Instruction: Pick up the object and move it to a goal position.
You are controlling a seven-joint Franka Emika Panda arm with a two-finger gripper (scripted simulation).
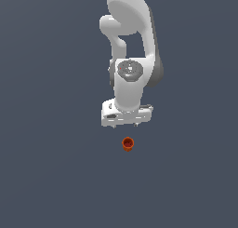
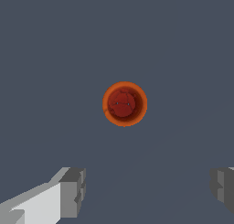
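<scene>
The object is a tiny orange-red cup point(image 1: 128, 144) with a darker hollow top, standing upright on the flat grey floor. In the wrist view the cup point(image 2: 124, 104) is seen from straight above, its round rim and dark red inside showing. My white gripper point(image 1: 125, 124) hangs above the cup and a little behind it in the exterior view, apart from it. It is open and empty: in the wrist view its two grey fingertips point(image 2: 73, 191) stand wide apart, with the gripper's midpoint point(image 2: 148, 189) off to one side of the cup.
The white arm point(image 1: 132, 45) rises from the gripper to the top of the exterior view. Plain grey floor point(image 1: 56, 176) surrounds the cup on all sides. No goal marker shows.
</scene>
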